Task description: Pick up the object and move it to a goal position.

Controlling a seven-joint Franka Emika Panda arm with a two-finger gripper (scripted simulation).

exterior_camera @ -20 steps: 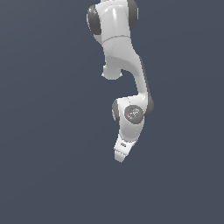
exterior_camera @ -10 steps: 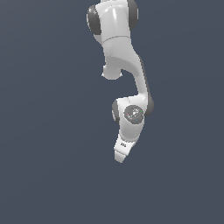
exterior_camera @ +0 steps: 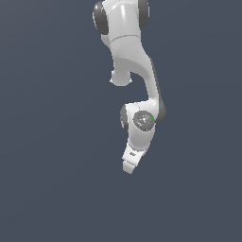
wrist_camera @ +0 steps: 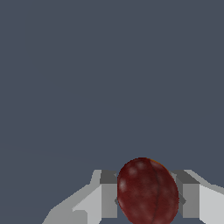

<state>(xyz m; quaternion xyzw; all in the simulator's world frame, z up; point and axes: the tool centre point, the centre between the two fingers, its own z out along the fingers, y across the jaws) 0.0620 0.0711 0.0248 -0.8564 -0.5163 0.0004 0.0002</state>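
Note:
In the wrist view the object (wrist_camera: 146, 192), a dark red, glossy, roughly egg-shaped lump, sits between the two grey fingers (wrist_camera: 108, 194) of my gripper (wrist_camera: 149, 200). The pads press against both of its sides, so the gripper is shut on it. In the exterior view the white arm hangs down from above, and my gripper (exterior_camera: 127, 168) points downward and slightly toward the exterior view's left. From there the hand hides the object.
Only a plain dark grey-blue background shows behind the arm and beyond the fingers in both views. No other object, container, edge or goal marker is in sight.
The arm's pose is almost the same across the three exterior frames. The gripper tip has shifted at most a hair toward the exterior view's left.

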